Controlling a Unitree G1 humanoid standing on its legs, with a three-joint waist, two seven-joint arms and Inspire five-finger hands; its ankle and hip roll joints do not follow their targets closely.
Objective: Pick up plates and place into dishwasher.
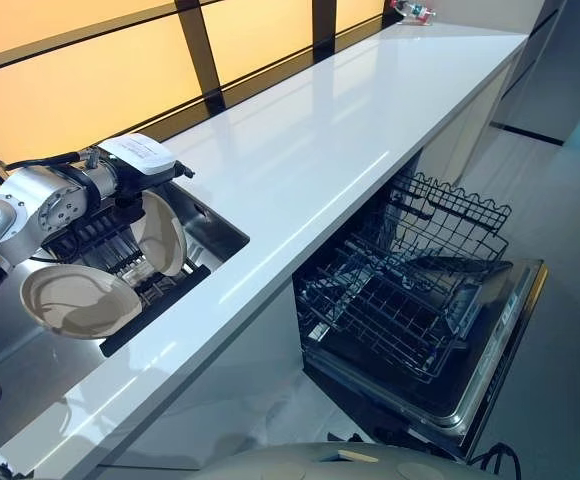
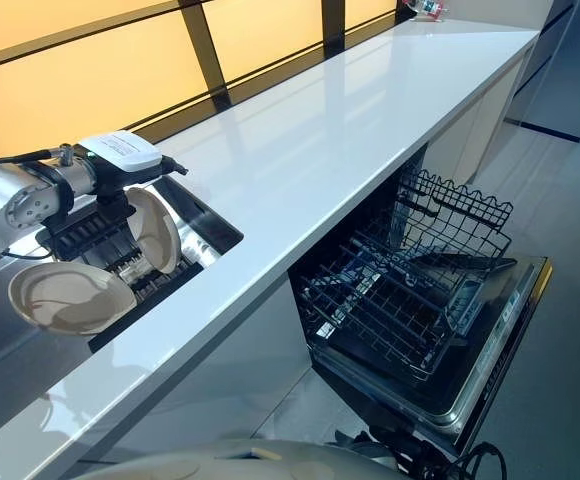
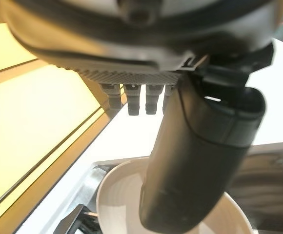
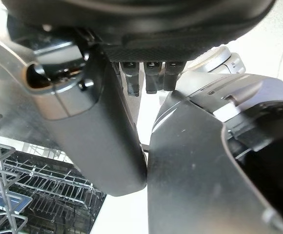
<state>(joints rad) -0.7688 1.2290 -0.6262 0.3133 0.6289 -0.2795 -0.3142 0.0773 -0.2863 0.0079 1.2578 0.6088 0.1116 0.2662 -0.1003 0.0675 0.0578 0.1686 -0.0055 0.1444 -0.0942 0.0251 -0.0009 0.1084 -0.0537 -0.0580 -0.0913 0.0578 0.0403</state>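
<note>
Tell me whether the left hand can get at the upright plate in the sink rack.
Probably yes. The left hand hangs right over the sink rack, against the upright plate, and nothing stands between them. The flat plate lies beside it.

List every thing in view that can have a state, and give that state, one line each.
Black dishwasher door: open, folded down.
Dark wire dishwasher rack: pulled out, no plates in it.
Round beige plate: lying flat in the sink.
Second beige plate: standing on edge in the sink, under the left hand.
Right hand: beside the dishwasher door, holding nothing.
</note>
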